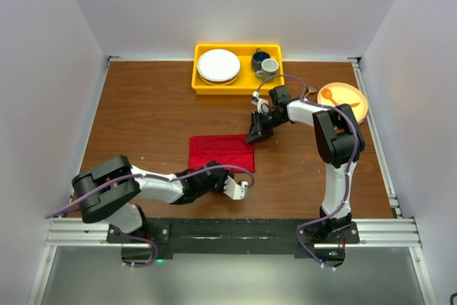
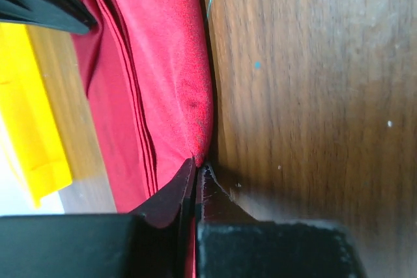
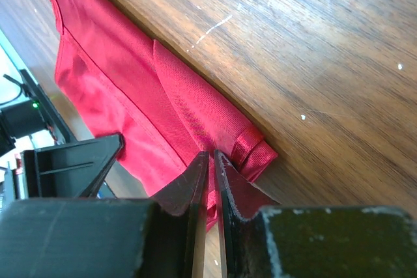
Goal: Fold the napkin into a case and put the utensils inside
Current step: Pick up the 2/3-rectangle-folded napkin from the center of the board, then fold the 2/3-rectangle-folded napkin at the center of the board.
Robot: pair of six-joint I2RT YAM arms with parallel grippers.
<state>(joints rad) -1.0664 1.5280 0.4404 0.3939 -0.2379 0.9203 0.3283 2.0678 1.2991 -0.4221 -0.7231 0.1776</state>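
Note:
The red napkin [image 1: 220, 152] lies folded into a layered rectangle on the wooden table; its stacked edges show in the left wrist view [image 2: 156, 76]. My left gripper [image 1: 244, 185] [image 2: 197, 167] is at the middle of the napkin's near edge, shut with red cloth pinched at its tips. At the far right corner, my right gripper [image 1: 253, 136] [image 3: 212, 155] is shut on the hemmed cloth [image 3: 163, 102]. The utensils [image 1: 334, 95] rest on an orange plate [image 1: 355, 108] at the right, too small to make out singly.
A yellow tray [image 1: 203, 85] at the back holds white plates [image 1: 218, 66] and two cups [image 1: 265, 64]. White walls close in the table on three sides. The yellow tray's side [image 2: 32, 128] shows in the left wrist view.

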